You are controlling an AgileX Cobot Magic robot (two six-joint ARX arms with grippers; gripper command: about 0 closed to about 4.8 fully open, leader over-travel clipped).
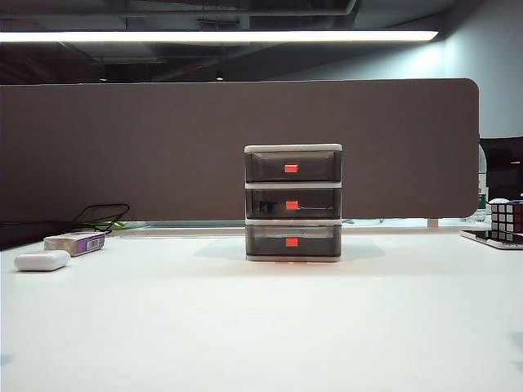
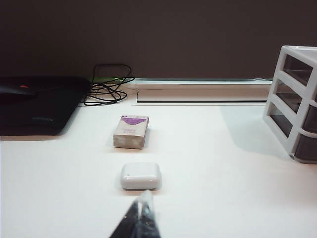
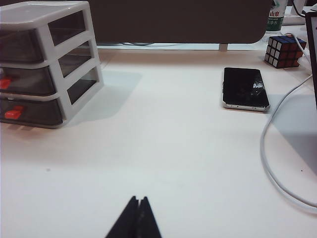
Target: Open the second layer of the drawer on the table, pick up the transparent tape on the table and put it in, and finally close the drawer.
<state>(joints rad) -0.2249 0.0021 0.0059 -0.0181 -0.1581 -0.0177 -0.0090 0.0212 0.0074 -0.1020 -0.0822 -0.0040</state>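
Far left on the table (image 1: 261, 327): a smooth white oval case (image 1: 42, 260), then a purple-and-white cardboard box (image 1: 75, 242), both matte, parked well clear of the work area. Behind them, a loop of thin black cable (image 1: 102, 216).

Left gripper (image 2: 140, 220): well above the table, back from the oval case, dark fingers pressed together, holding nothing. Looks drawn back out of the way.

Centre: the drawer (image 1: 292, 202), a boxy white plastic frame with three smoky see-through trays, each with a red-orange tab. All three fronts flush. Behind the second layer (image 1: 292, 204), a dark blob and a faint curved outline, probably the transparent tape (image 1: 270, 206) with its black cutter. No roll anywhere on the table. Reads as the job finished: tape inside, tray shut.

Right gripper (image 3: 137, 218): also well above bare table, right of the drawer, tips closed to a point, empty.

Further right: a glossy black phone (image 3: 245, 88), a trailing white cord (image 3: 277, 163), a coloured puzzle cube (image 1: 507, 219).
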